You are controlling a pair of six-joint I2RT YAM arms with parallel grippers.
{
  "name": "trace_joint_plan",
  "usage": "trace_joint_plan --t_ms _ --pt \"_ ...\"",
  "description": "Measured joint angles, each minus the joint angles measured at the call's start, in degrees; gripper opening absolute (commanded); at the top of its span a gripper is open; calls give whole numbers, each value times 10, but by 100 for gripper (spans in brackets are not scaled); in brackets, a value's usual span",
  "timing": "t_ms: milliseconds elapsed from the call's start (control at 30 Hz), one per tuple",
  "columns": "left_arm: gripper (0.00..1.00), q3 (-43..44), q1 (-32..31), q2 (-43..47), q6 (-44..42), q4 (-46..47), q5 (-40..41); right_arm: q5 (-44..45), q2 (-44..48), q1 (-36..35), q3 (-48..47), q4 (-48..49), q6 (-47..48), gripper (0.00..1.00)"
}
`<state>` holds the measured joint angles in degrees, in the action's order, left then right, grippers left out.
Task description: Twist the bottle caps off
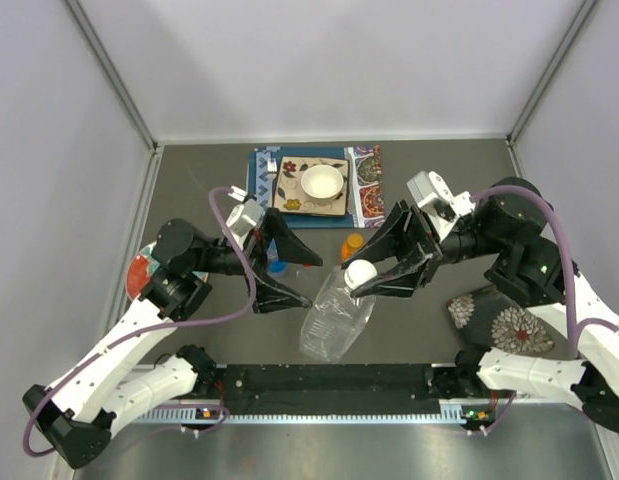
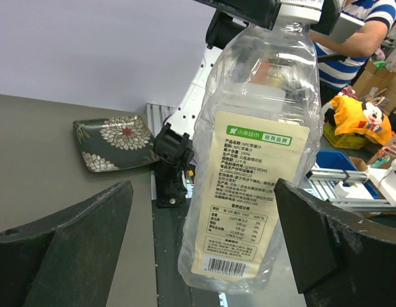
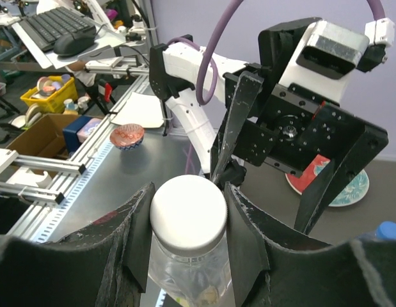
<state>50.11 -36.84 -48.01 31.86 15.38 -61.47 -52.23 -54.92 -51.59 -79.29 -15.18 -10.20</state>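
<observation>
Left wrist view's top edge cuts off the white cap [image 2: 301,7].

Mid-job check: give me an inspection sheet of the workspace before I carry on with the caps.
Surface: dark grey table, no spills seen.
Job's things: clear bottle with white cap on; orange cap and blue cap nearby; red cap partly seen.
Clutter: white bowl on patterned mats; floral dish; red plate at left.
End effectors: right end effector shut on white cap; left end effector open, flanking the clear bottle.
Cables: purple cables looping, no snag seen.
Surroundings: grey enclosure walls; person beyond the rig.
</observation>
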Motion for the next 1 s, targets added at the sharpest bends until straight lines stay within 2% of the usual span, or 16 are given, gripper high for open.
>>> trace_joint_plan --t_ms 267,433,1000 --pt "99 -20 -4 26 17 2 -22 -16 -16 17 -7 7 -1 0" --pt "99 -23 -4 36 41 34 -38 -26 -19 21 -7 27 -5 0" --pt "99 -46 -8 -10 80 77 -44 -59 -57 26 -7 141 -67 0"
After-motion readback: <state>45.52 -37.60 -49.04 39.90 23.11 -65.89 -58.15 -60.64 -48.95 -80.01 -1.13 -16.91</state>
